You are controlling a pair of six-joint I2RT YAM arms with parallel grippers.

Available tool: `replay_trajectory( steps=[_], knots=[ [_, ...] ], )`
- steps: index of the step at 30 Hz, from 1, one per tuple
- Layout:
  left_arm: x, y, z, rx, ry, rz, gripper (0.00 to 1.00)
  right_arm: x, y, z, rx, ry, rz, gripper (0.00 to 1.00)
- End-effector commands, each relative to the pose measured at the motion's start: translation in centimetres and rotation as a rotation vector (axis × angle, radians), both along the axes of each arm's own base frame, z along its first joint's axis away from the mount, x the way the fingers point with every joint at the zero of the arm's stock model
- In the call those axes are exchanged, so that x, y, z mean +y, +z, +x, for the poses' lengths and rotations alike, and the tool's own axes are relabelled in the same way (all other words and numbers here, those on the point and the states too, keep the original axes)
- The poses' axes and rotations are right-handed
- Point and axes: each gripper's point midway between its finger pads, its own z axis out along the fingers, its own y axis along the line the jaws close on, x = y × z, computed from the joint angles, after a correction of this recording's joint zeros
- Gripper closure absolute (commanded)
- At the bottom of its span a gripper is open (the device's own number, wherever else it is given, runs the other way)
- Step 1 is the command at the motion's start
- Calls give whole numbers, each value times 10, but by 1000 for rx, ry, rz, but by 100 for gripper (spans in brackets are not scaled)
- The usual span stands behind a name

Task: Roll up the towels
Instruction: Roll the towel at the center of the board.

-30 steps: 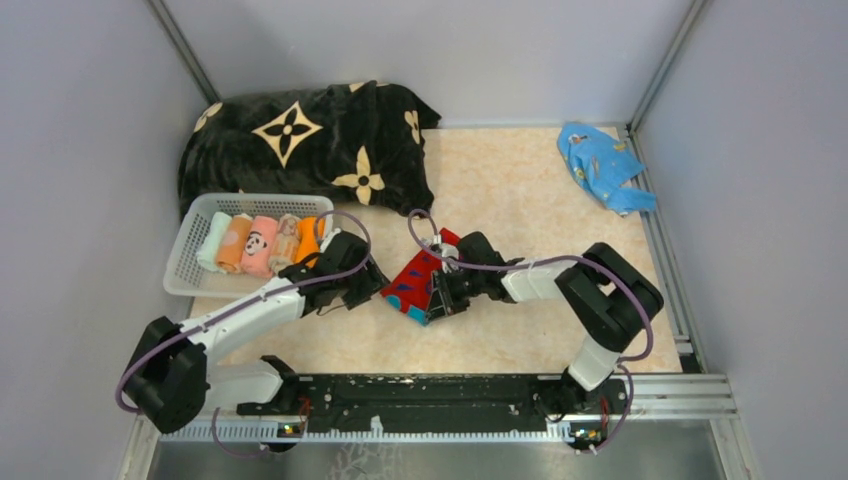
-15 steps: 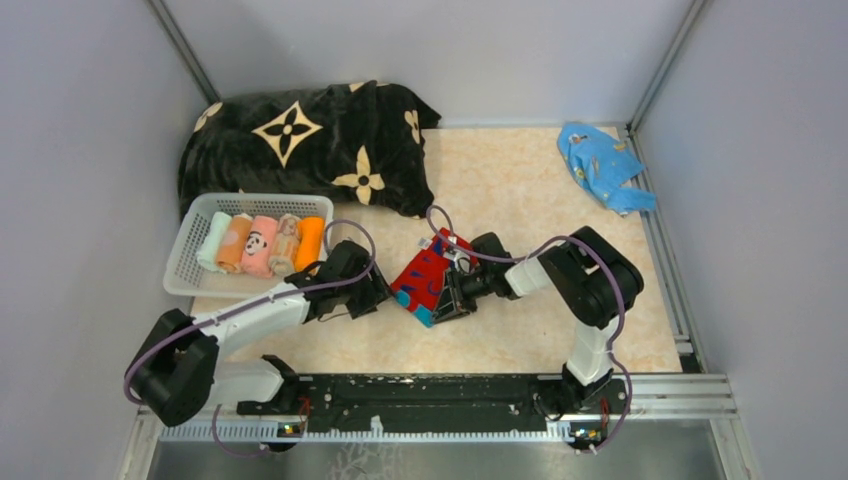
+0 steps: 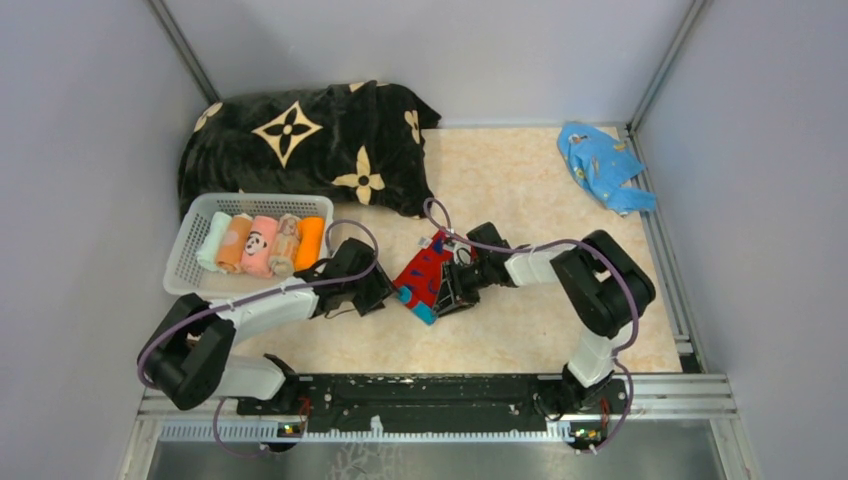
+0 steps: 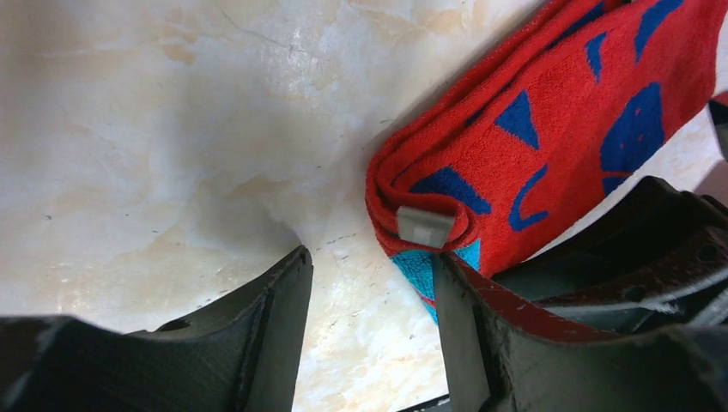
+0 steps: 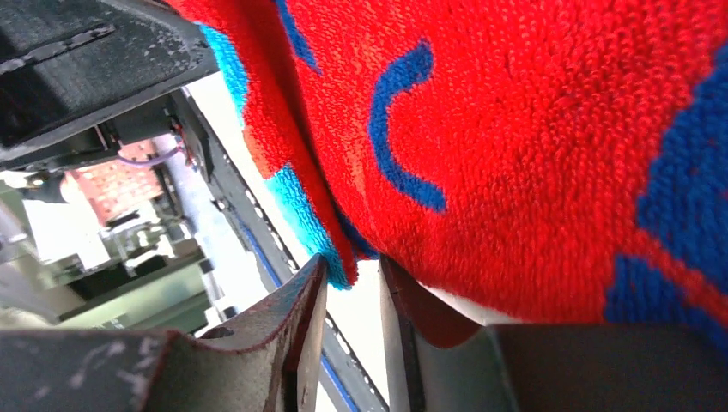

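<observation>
A red-and-teal printed towel (image 3: pixel 422 277) lies folded in a narrow strip on the table's middle. My left gripper (image 3: pixel 385 293) sits low at its left end and is open. In the left wrist view the towel's (image 4: pixel 549 146) folded end with a grey tag touches the right fingertip (image 4: pixel 455 292), and bare table shows between the jaws of the left gripper (image 4: pixel 369 266). My right gripper (image 3: pixel 448 290) is against the towel's right side. Up close, the right gripper (image 5: pixel 352 270) is slightly open; the towel (image 5: pixel 532 146) drapes over it, its teal hem at the tips. Several rolled towels (image 3: pixel 258 245) fill a basket.
The white basket (image 3: pixel 185 262) stands at the left. Behind it lies a large black plush blanket (image 3: pixel 310 140) with beige flowers. A crumpled blue cloth (image 3: pixel 600 165) sits in the far right corner. Grey walls and metal rails (image 3: pixel 680 330) close in the table.
My right gripper's jaws have parted from a tight grip on the towel's edge. The towel has shifted slightly right. My left gripper has slid right, up to the towel's end.
</observation>
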Motion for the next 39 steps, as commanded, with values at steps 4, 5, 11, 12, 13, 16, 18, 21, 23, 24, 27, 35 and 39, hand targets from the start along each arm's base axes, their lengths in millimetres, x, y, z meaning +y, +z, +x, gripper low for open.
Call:
replay_trajectory(
  steps=[4,5,11,12,13,16,18,21,23,24,27,35,39],
  knots=[
    [17,-28,-11,99,114,27,40,-6,40,31,-386,57,-164,62],
    [18,-31,-12,109,115,30,40,-5,44,32,-446,73,-189,61],
    [18,-45,-21,172,126,34,42,14,67,23,-737,164,-234,58],
    [19,-47,-22,180,131,30,43,20,69,18,-768,192,-222,58],
    [20,-50,-24,189,137,30,43,26,71,15,-798,208,-211,58],
    [22,-54,-29,207,150,25,44,39,65,7,-830,253,-198,58],
    [22,-55,-30,213,155,21,46,42,57,5,-835,278,-216,58],
    [25,-57,-33,219,167,23,49,44,47,7,-865,303,-271,58],
    [27,-58,-35,223,175,25,50,45,43,8,-880,314,-290,58],
    [28,-59,-36,227,178,27,51,47,40,8,-881,321,-293,58],
    [33,-60,-40,237,192,37,54,49,35,7,-897,340,-316,58],
    [43,-60,-46,239,223,53,60,45,15,11,-924,368,-426,57],
    [44,-59,-43,229,223,64,60,31,-7,12,-914,393,-535,57]
  ],
)
